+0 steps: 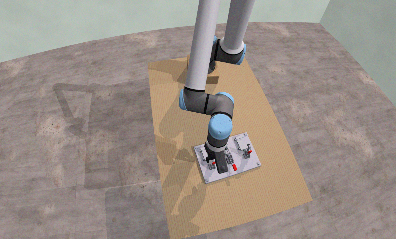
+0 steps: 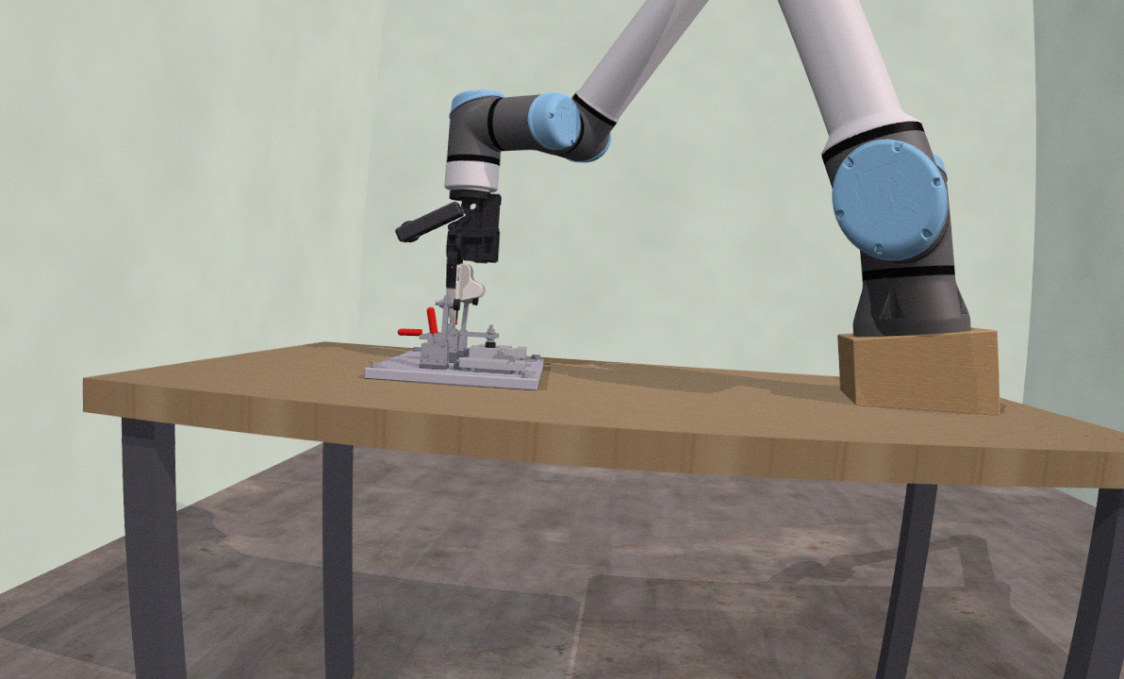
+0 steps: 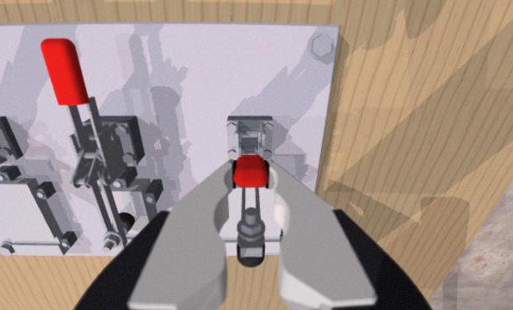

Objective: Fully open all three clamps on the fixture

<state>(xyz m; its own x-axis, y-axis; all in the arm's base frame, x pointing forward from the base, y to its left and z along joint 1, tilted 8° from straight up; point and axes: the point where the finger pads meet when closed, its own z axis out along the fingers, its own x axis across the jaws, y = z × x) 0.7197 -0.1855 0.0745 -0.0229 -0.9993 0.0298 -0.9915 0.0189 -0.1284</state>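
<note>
A grey fixture plate lies on the wooden table and carries three toggle clamps with red handles. My gripper points straight down and is shut on the red handle of the end clamp, which stands upright. The middle clamp's handle lies flat, pointing away from its part. The third clamp's handle stands raised. A flat pale part sits by the third clamp.
The fixture lies near the front of the wooden table. The plate's edge and the table edge run close to the held clamp in the wrist view. The arm's base stands on a wooden block at the far end.
</note>
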